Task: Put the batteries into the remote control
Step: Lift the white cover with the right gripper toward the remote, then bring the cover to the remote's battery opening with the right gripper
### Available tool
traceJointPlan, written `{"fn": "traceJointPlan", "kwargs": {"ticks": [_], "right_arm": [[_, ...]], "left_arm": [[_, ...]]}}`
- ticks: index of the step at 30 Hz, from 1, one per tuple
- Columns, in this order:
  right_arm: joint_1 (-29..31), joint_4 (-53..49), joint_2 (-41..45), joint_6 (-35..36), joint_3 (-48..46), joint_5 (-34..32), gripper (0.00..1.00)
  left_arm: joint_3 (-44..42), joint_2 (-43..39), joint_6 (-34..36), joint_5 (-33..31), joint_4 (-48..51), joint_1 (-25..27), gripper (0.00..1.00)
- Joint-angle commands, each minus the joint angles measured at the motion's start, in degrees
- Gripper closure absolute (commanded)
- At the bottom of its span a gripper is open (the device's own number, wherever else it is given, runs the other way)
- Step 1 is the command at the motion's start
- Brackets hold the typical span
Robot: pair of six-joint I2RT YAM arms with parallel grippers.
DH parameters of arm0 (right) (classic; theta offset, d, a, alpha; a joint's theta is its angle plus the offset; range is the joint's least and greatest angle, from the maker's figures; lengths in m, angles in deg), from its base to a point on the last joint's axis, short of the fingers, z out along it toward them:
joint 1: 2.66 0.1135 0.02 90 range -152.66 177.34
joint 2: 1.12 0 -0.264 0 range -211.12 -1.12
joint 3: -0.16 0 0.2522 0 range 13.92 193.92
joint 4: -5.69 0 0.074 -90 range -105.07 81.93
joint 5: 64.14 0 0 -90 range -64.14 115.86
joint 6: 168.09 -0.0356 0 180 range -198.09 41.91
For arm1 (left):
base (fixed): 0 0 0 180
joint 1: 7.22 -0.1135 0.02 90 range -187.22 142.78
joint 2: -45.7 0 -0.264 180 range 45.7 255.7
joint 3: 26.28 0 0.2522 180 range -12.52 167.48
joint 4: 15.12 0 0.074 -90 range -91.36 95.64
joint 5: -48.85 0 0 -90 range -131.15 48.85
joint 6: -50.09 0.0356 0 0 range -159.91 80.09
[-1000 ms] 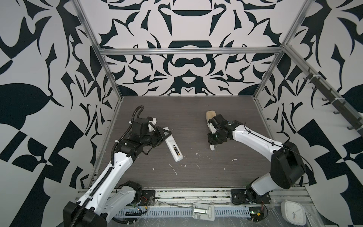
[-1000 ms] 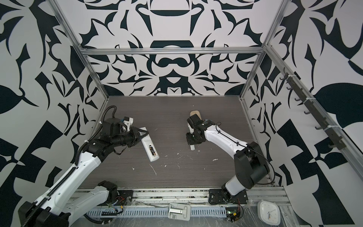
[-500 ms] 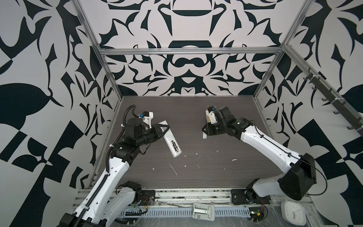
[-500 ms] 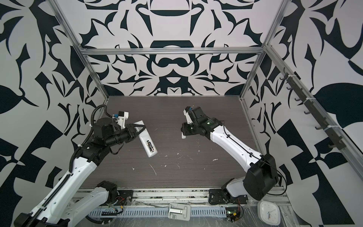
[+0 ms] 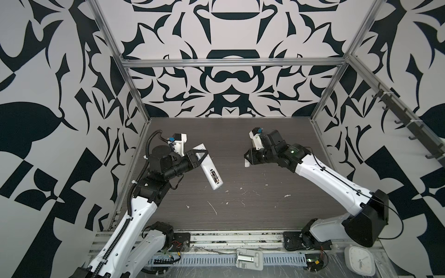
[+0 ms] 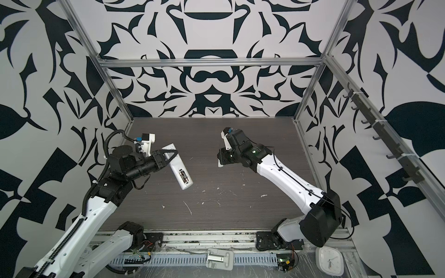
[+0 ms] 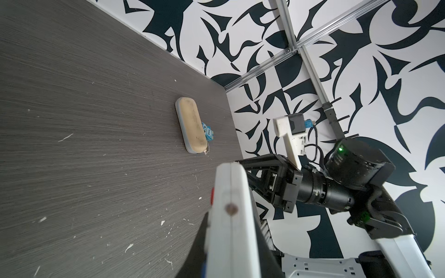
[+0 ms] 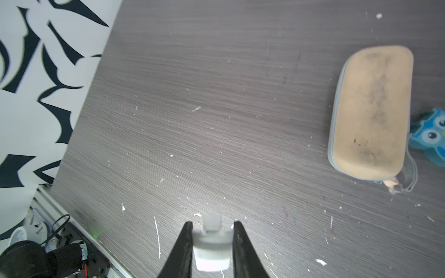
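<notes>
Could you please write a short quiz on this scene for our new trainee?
1. Which item does the right gripper hold? A) a screwdriver B) the small grey-white cover C) nothing
2. True or false: the left gripper is empty.
3. Fill in: beside the beige case on the table lies a blue ___ charm.
Key: 1 B. 2 false, it grips the remote control. 3 owl, the owl charm.
</notes>
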Motion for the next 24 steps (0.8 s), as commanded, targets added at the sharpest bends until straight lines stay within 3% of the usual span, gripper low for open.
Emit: {"fn": "traceJointPlan", "kwargs": {"ticks": [1,10,24], "right_arm": [[1.6,3.09,3.6,-1.67,2.84,-1.84,1.0],[7.07,8.58,4.45,-1.59,6.03,-0.94,1.0],[14.98,7.28,0.68,2.56,13.07,-3.1,1.0]], "left_arm": [[0.16,-0.13,0.55,0.88,-2.58,-0.22,1.0],[-0.61,-1.03,0.29,-1.47,-1.85,-0.26,1.0],[0.07,-1.53,0.1,-3.81,-1.26,-0.23,1.0]]}}
